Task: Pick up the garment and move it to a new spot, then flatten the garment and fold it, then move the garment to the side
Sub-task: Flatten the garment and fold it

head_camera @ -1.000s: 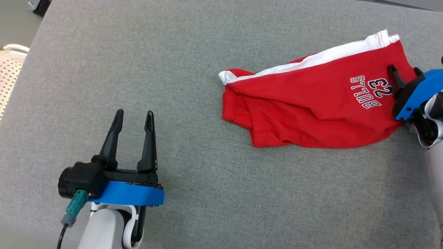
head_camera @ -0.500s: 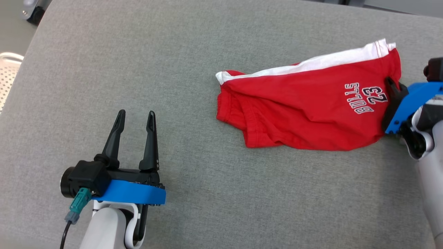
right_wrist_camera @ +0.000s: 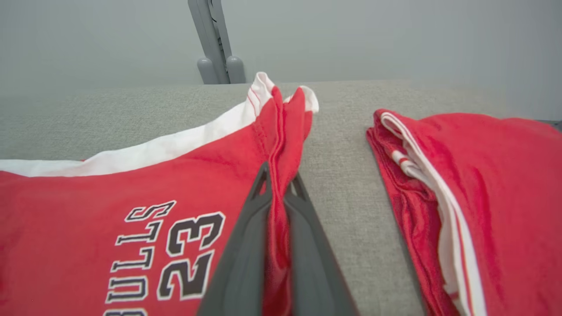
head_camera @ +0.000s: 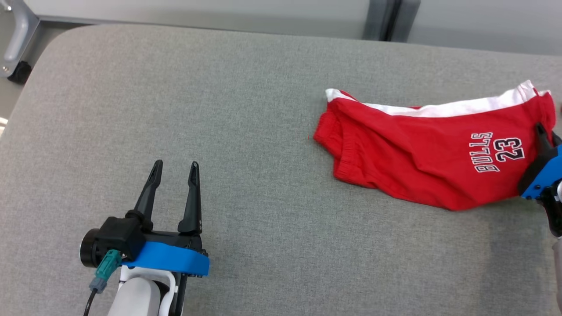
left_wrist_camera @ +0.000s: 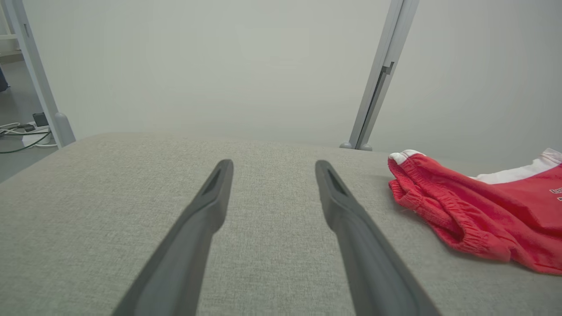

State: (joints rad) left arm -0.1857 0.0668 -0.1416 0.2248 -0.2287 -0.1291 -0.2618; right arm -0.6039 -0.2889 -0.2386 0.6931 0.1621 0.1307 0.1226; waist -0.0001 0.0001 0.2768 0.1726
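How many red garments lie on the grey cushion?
2. The BULLS 23 shorts lie at the robot's right, pinched by the right gripper; a second red garment lies beside them, not touching. Others may be hidden.

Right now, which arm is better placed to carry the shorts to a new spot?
Right. The right gripper is shut on the shorts at their edge; the left gripper hangs open over the cushion, apart from them.

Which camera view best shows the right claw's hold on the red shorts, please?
The right wrist view: there the right claw is shut on a fold of the red Bulls shorts, fabric pinched between both fingers. The head view shows its fingertips at the shorts' right edge; the left wrist view shows their elastic hem.
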